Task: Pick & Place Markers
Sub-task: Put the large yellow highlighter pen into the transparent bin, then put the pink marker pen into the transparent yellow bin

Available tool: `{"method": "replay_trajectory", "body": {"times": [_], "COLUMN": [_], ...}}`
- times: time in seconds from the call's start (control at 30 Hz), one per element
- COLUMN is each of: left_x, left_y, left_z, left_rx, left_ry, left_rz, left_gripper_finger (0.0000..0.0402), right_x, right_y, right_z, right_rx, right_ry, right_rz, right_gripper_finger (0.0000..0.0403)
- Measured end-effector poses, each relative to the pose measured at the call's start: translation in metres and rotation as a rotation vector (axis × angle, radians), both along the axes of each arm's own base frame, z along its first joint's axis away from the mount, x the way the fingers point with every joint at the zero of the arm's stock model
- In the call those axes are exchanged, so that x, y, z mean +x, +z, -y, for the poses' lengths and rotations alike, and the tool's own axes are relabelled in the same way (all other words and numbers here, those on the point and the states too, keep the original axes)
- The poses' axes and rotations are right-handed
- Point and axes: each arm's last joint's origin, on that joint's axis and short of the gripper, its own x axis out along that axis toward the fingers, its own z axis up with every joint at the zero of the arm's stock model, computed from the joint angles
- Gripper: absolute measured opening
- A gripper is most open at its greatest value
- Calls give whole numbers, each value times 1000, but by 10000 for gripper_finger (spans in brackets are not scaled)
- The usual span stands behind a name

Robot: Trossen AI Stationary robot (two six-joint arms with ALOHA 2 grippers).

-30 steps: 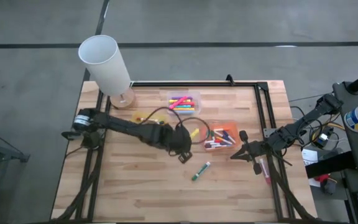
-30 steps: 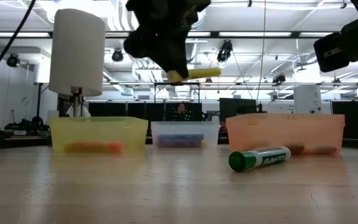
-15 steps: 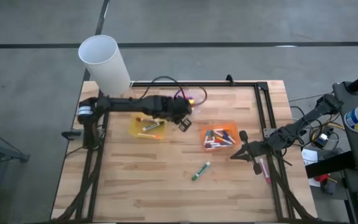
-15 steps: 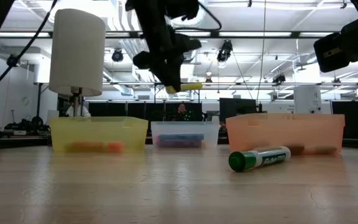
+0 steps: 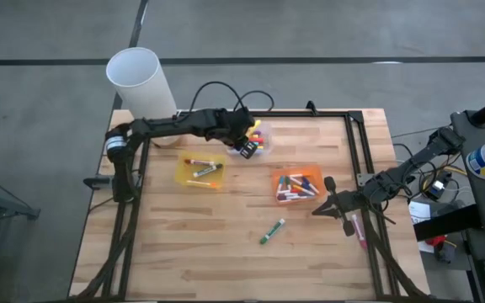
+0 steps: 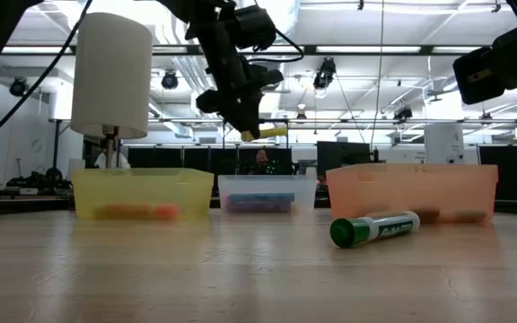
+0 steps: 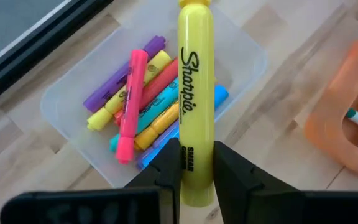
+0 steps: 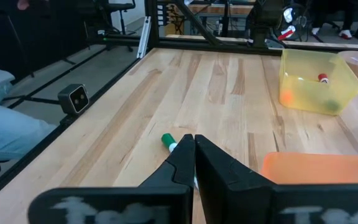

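Left wrist view has the yellow marker (image 7: 196, 106) front and center, pinched at its lower end between the two fingers of the left hand (image 7: 196, 163), and that hand is starting to open. It's held up in the air right over the clear tray (image 7: 92, 158), which already has a pile of highlighters (image 7: 143, 106) in purple, yellow, pink, red and blue.

From the high view the left hand (image 5: 247, 145) is at the far side of the table (image 5: 183, 252), reaching over the clear tray (image 5: 263, 150). The yellow tray (image 5: 181, 174) sits just nearer, with a few markers in it, and the orange tray (image 5: 310, 171) is off to the right with a bunch more. One green marker (image 5: 271, 231) lies loose on the bare wood, well apart from all the trays.

The right hand (image 5: 325, 207) waits near the table's right edge, fingers pressed together on nothing in its own wrist view. A white cylinder (image 5: 141, 84) stands at the far left corner.
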Motion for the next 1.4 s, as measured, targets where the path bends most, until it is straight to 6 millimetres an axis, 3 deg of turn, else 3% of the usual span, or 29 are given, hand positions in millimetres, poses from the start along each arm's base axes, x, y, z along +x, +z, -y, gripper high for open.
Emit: {"method": "replay_trajectory", "body": {"times": [0.13,0.43,0.77,0.9,1.1,1.23,1.4], "left_x": [0,1,2,2,2,2,6], "left_y": [0,0,-1,-1,-7,-12,-27], "left_z": [1,1,9,9,12,21,50], "left_rx": [10,13,-4,-14,-47,-36,-67], "left_ry": [-24,-26,-49,-76,-51,-99,-175], "left_rz": [-9,0,-17,-17,-12,-25,54], "left_gripper_finger": [81,176,184,151,15,5,2], "right_x": [0,0,0,0,0,0,0], "right_y": [0,0,0,0,0,0,0], "right_z": [0,0,0,0,0,0,0], "right_rx": [0,0,0,0,0,0,0], "right_ry": [0,0,0,0,0,0,0], "right_rz": [0,0,0,0,0,1,0], "right_gripper_finger": [8,8,8,8,8,8,8]}}
